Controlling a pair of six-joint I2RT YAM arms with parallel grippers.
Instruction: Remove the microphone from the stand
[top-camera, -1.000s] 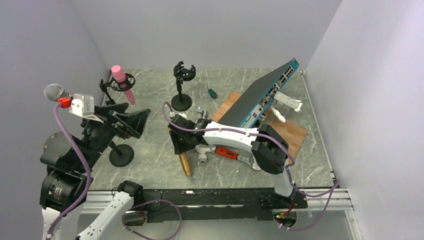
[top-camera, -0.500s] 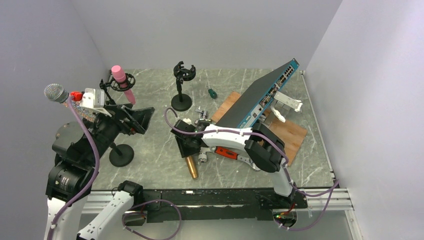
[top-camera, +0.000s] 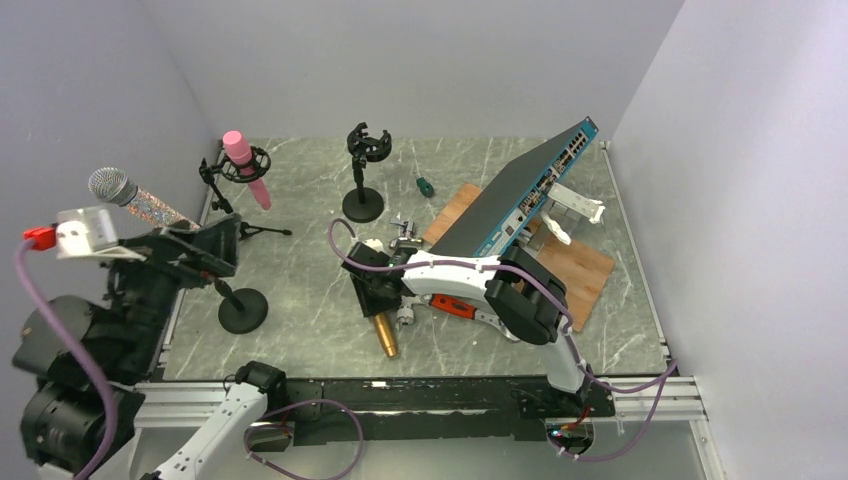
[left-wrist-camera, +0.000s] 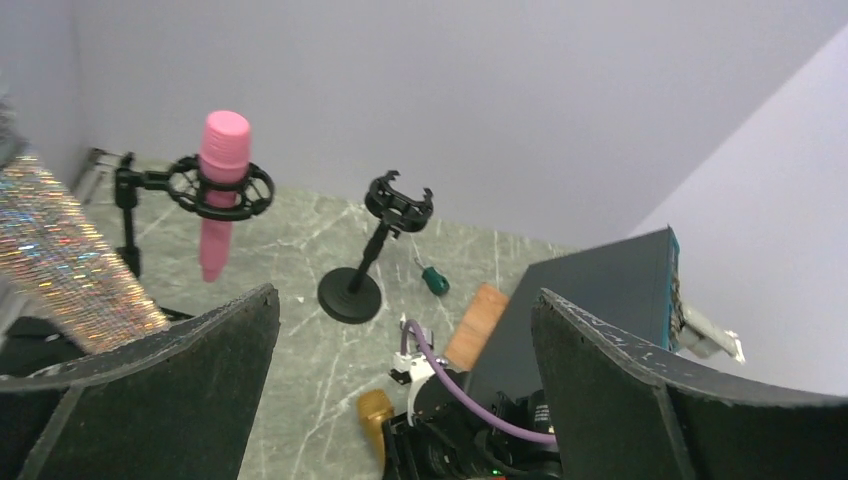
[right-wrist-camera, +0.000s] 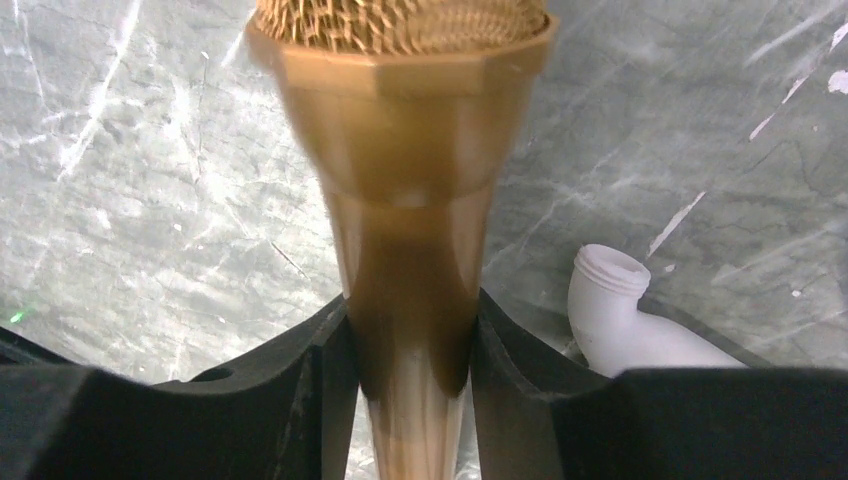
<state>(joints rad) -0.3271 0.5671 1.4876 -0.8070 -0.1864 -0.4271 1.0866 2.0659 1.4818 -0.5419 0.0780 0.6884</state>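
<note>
Left claw (left-wrist-camera: 400, 385), spread wide, had moved toward the glitter microphone (top-camera: 137, 199). Right claw (top-camera: 376, 296) pinched the gold microphone (top-camera: 384, 336), low at the bench (top-camera: 300, 285). Stand (top-camera: 363, 176) stood empty, so removal was likely done.

We find no words, numbers or signs that we can read. The blue box (top-camera: 515, 190) has a front with many little ports, but it is too small for us to read.

Black-and-white arms (top-camera: 450, 270) carry purple cables (left-wrist-camera: 437, 372); tool fingers (left-wrist-camera: 150, 390) look black, perhaps rubber-padded.
</note>
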